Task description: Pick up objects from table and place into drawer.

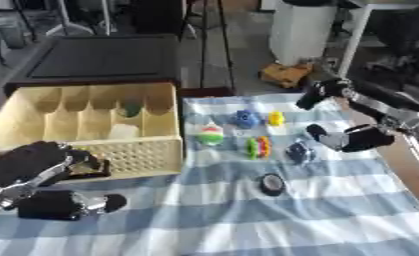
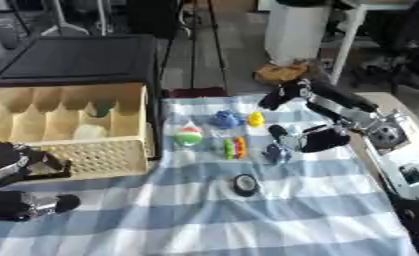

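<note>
**Right hand crowded in over the toys, easy to knock something**

My right hand (image 2: 313, 137) is wide open, holding nothing that I can see. It hovers just beside a small dark bluish object (image 2: 274, 152), which looks like the next pick. The worry: the pieces sit only a little apart. The green and red striped piece (image 2: 234, 147) is right next to it, and the yellow toy (image 2: 256, 119) and blue toy (image 2: 223, 119) are just behind, so a sloppy close could shove neighbours around or pinch two at once. The black ring (image 2: 245, 184) lies nearer me, apart from the rest.

My left hand (image 1: 37, 162) sits at the lower left with fingers open, holding nothing, touching the front of the cream drawer (image 1: 151, 152). It could bump the drawer if I swing it.

Room-wise, the checked cloth (image 2: 317, 215) on the counter is open toward me. The counter's right edge is near my right arm, so I wouldn't drift that way. The route to the drawer goes left over the egg-shaped toy (image 2: 188, 135).
</note>
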